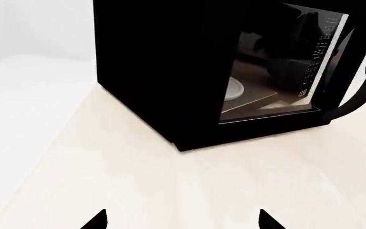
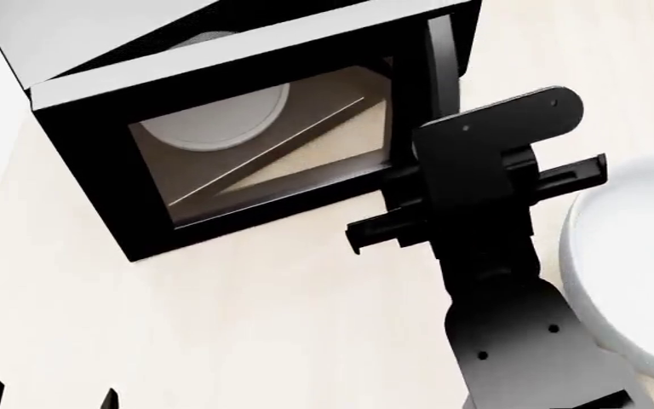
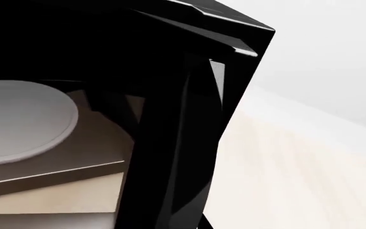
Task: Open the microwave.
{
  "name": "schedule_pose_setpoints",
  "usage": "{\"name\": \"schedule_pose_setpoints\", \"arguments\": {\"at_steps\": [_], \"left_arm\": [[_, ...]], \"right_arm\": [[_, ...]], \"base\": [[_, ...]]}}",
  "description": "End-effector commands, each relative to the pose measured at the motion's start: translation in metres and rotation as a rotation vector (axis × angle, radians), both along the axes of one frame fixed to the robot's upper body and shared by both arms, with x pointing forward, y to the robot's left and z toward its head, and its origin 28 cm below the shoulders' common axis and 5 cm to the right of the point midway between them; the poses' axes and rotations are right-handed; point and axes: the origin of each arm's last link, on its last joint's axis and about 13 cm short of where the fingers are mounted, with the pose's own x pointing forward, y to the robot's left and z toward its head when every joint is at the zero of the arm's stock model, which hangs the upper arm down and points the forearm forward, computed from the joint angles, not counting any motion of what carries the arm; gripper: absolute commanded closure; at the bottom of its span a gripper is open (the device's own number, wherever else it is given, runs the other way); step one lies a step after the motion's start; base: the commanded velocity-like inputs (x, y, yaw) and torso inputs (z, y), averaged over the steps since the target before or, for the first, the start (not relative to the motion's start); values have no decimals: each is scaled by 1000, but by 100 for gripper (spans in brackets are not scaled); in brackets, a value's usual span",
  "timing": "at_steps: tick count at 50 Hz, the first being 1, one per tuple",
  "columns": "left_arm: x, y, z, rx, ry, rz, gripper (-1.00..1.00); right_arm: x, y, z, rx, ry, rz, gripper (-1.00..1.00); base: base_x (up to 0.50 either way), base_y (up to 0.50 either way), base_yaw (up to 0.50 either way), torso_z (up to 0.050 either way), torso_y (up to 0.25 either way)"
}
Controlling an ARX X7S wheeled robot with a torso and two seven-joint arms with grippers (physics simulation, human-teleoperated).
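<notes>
Left wrist: I see the microwave [image 1: 196, 71] on the table [image 1: 138, 186], left gripper [image 1: 181, 222] released. Head: right gripper [image 2: 463, 183] at the handle [image 2: 443, 60], grip I can't tell. Right wrist: turntable [image 3: 21, 121] behind glass.

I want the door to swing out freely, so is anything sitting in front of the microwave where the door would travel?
Nothing visible stands on the table in front of the microwave door. The white bowl sits off to its right, beside the right arm, whose gripper is at the handle edge.
</notes>
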Motion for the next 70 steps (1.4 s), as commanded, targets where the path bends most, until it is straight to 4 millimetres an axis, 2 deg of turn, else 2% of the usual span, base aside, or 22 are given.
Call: {"name": "schedule_pose_setpoints", "arguments": {"at_steps": [1,17,39,53,70], "left_arm": [[-1,0,1,-2,-2,1,-100],[-2,0,2,-1,-7,-2,-100],[-2,-1,0,2,-3,-3,-100],[-2,0,1,1,-4,0,-100],[-3,0,1,1,-7,0,-100]], "right_arm": [[-21,12,-8,57,25,96,100],[-56,17,-11,68,-40,115,100],[-81,21,-20,96,-50,159,100],[-91,23,-29,136,-49,181,100],[-88,21,-33,149,-49,175,100]], "base": [[0,0,0,0,0],[0,0,0,0,0],[0,0,0,0,2],[0,0,0,1,3],[0,0,0,1,2]]}}
